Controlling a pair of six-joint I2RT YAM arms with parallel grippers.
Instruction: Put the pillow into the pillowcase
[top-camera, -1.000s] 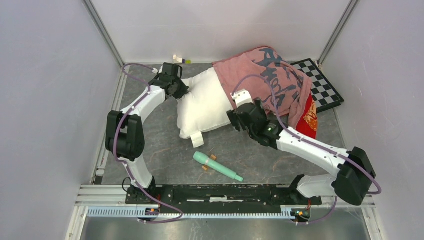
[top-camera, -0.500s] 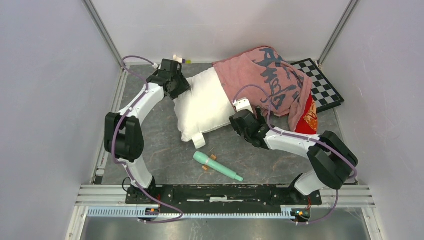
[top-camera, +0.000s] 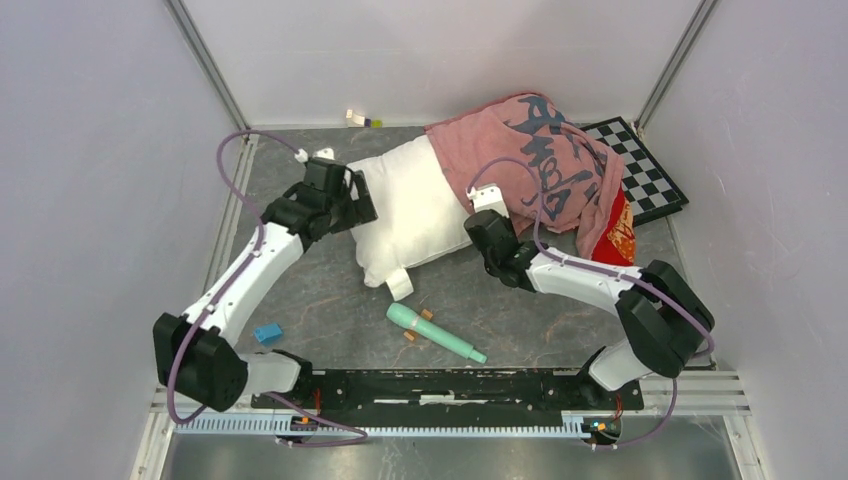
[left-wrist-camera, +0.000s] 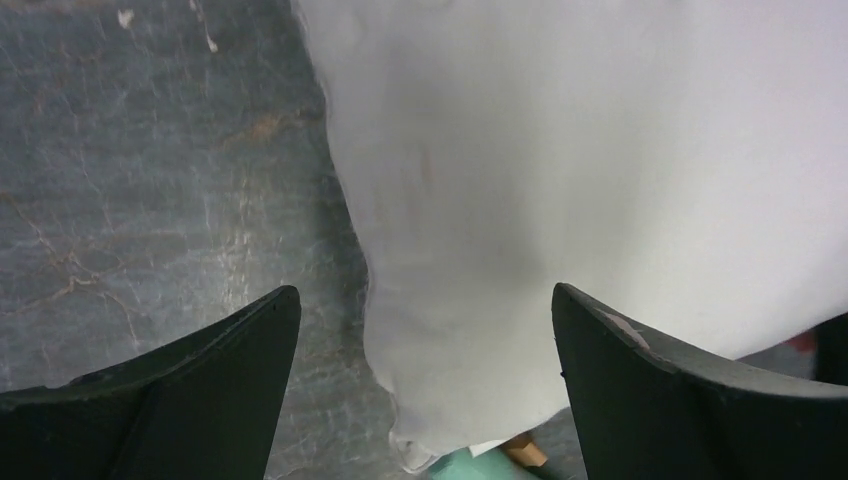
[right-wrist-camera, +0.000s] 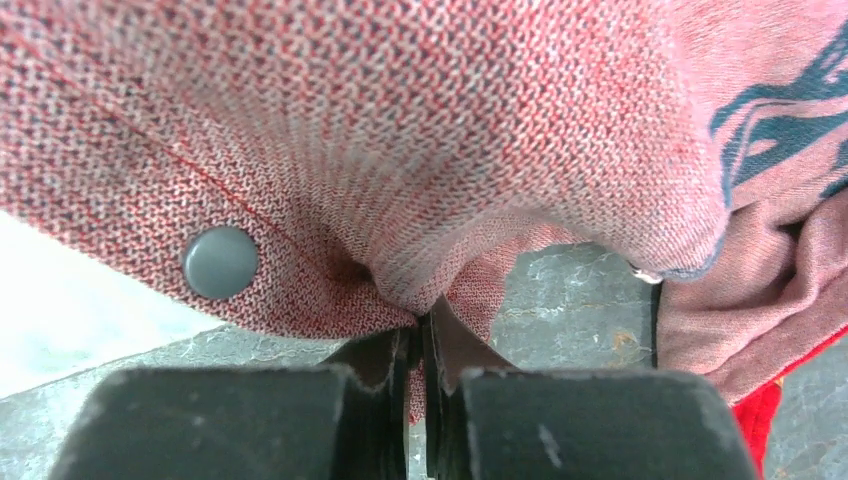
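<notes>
Left claw (left-wrist-camera: 425, 300): jaws spread wide, holding nothing, poised over the left edge of the pillow (top-camera: 405, 215).
Right claw (right-wrist-camera: 420, 330): pinched tight on the hem of the pillowcase (right-wrist-camera: 520, 120), beside a grey snap (right-wrist-camera: 220, 262).
Pillow: mid-table, right end under the pillowcase mouth, the rest bare.
Handling note: hold the hem lifted; grip the pillow deep, then push it rightward into the mouth.

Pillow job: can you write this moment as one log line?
pillow: one end under pillowcase | left fingers: open over pillow | right fingers: shut on pillowcase edge
</notes>
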